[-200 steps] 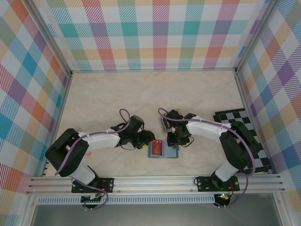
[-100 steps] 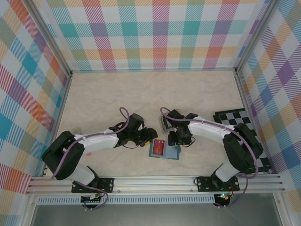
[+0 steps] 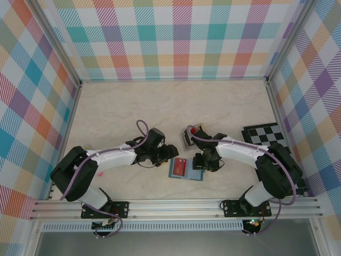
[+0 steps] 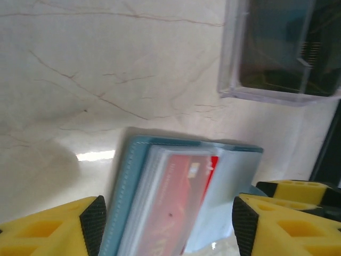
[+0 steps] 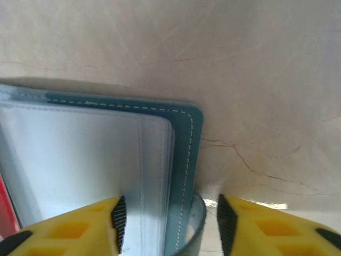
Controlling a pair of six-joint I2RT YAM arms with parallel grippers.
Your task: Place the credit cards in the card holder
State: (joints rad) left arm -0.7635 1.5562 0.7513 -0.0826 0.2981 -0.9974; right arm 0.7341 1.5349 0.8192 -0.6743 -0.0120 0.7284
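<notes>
The teal card holder (image 3: 194, 174) lies open near the table's front, with a red credit card (image 3: 179, 167) in its left half. In the left wrist view the red card (image 4: 181, 192) sits under a clear sleeve of the holder (image 4: 125, 181). My left gripper (image 3: 170, 155) is open just left of the holder, its pads either side of it (image 4: 168, 229). My right gripper (image 3: 204, 164) is open over the holder's right edge. In the right wrist view it (image 5: 169, 216) straddles the stitched teal cover (image 5: 187, 160) and the pale inner sleeves (image 5: 80, 160).
A small clear rack of cards (image 3: 187, 139) stands just behind the holder, with something red (image 3: 200, 128) at its far side; the rack (image 4: 282, 48) shows dark cards inside. A black-and-white chequered board (image 3: 266, 136) lies at the right. A small pink object (image 3: 99, 173) is beside the left arm.
My right gripper has moved nearer onto the holder's right edge, uncovering the rack and the red item behind it. My left gripper opened wider.
</notes>
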